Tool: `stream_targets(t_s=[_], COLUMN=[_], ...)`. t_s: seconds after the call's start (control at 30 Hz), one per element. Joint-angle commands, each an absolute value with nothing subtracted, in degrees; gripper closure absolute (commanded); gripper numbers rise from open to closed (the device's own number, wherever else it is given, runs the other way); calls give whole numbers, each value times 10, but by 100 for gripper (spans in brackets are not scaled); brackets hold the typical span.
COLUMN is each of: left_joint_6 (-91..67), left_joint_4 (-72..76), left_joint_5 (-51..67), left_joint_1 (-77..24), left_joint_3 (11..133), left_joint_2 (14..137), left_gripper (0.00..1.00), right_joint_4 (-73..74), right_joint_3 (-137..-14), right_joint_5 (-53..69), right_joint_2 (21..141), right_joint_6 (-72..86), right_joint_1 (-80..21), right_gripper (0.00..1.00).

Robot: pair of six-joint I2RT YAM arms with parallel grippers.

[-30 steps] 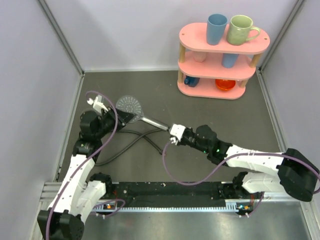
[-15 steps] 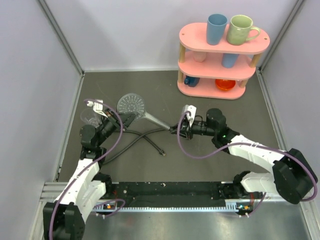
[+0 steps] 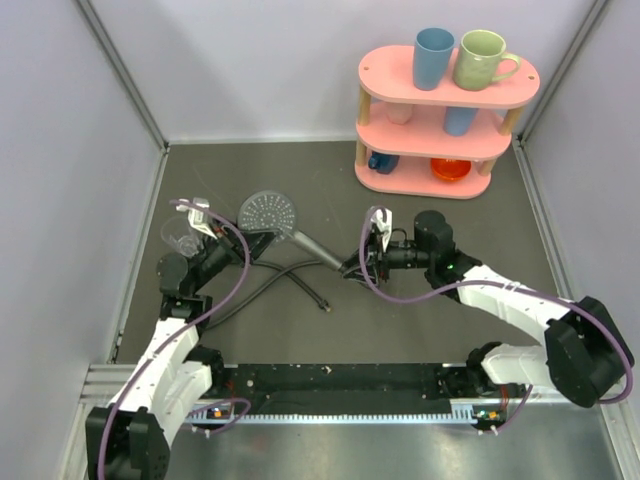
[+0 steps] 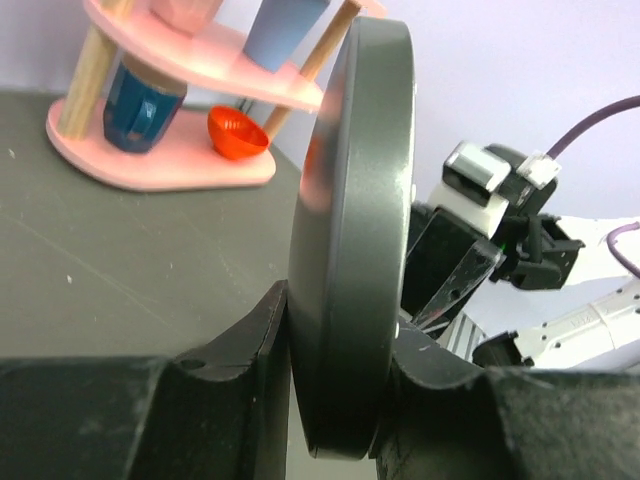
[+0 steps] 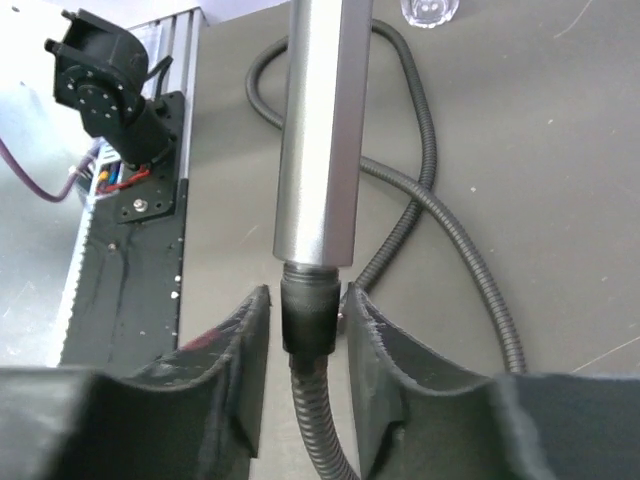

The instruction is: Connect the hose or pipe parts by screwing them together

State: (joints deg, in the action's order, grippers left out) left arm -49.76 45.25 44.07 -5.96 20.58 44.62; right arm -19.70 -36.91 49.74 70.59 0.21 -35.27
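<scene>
Grey handheld shower head with round perforated face (image 3: pixel 267 211): held over the left-centre of the dark table (image 3: pixel 300 170), disc rim clamped in the left gripper (image 4: pixel 340 350). Straight silver handle (image 5: pixel 318 130) runs to the right gripper (image 5: pixel 308 330). Long flexible dark-grey hose (image 5: pixel 420 195): its dark end fitting (image 5: pixel 308 315) sits at the handle's end, between that claw's fingers; whether they press it cannot be told
</scene>
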Motion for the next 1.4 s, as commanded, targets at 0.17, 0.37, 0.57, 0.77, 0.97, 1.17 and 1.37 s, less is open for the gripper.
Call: stream_targets(t_s=[0.17,0.37,0.57,0.77,0.97,1.17,1.37], left_joint_6=[-464,-505,-514,-546,-578,-594,-599], left_joint_4=[175,-50,-266,-324,-319,-319,-318], left_joint_5=[332,205,95,57,88,105,114], left_joint_1=[-77,-77,-78,-78,-77,-77,-77], left_joint_3=[307,401,504,531,524,519,518], left_joint_2=[404,395,413,418,420,425,425], left_gripper=[100,100,100,100,100,100,100], right_joint_4=[-223,-193,-235,-268,-301,-303,-333], right_joint_3=[-351,-338,-325,-336,-348,-369,-382], right_joint_5=[379,108,-58,-176,-191,-165,-174], right_joint_2=[594,569,591,656,704,736,776], right_joint_6=[-74,-227,-351,-447,-471,-464,-468], right_joint_1=[-382,-504,-611,-675,-693,-700,-704], right_gripper=[36,33,33,33,33,34,43])
